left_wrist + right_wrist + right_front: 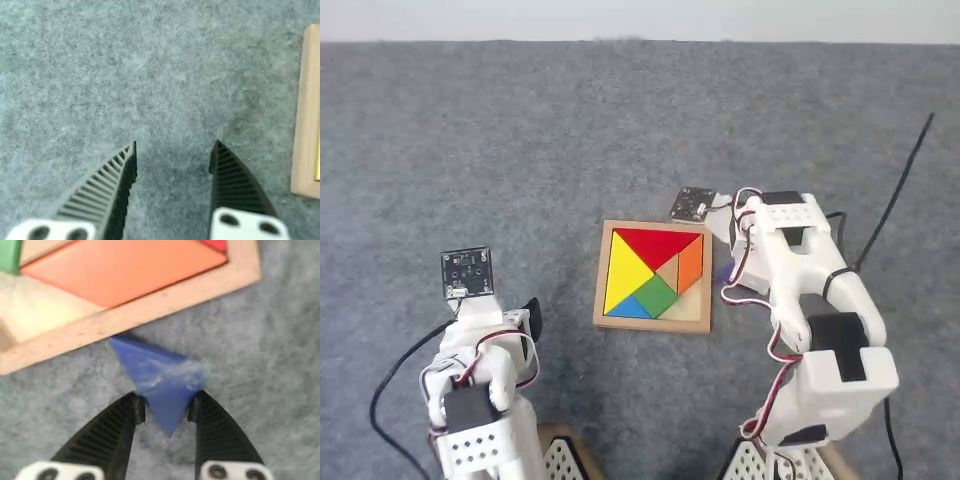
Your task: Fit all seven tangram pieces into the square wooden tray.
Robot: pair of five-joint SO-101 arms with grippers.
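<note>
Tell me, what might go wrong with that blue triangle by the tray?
1. The right end effector pinches the blue triangle on its slanted sides near the tip, so the piece might squirt out.
2. The triangle's far corner sits right at the tray rim, so lifting it could snag the rim or nudge the tray.

White arms [800, 270], blk ribbed jaws
</note>
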